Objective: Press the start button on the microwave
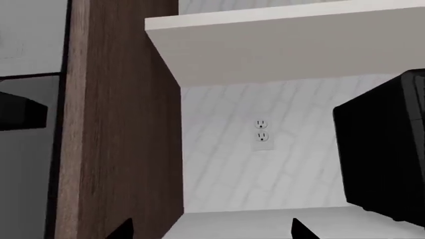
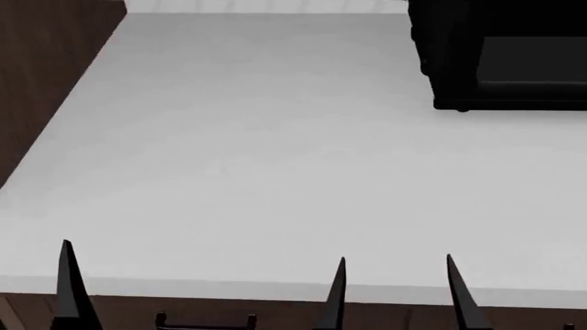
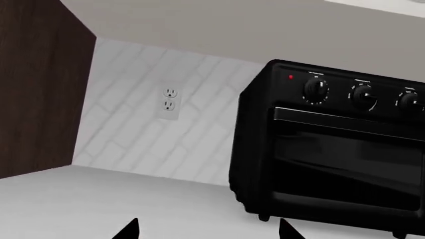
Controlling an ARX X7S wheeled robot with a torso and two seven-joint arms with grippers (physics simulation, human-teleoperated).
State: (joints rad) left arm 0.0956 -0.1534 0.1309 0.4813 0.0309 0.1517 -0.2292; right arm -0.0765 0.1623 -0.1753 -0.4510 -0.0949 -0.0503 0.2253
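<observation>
The microwave is a black box with a dark glass window, standing at the back right of the white counter. The right wrist view shows its front, with three knobs and a small red light along the top strip. The left wrist view shows only its side. My right gripper is open and empty at the counter's front edge, well short of the microwave; it also shows in the right wrist view. My left gripper is open and empty; one of its fingers shows at the lower left.
A dark brown wood panel bounds the counter on the left. A wall outlet sits on the white tiled backsplash left of the microwave. A white upper cabinet hangs above. A black drawer handle lies below the counter edge.
</observation>
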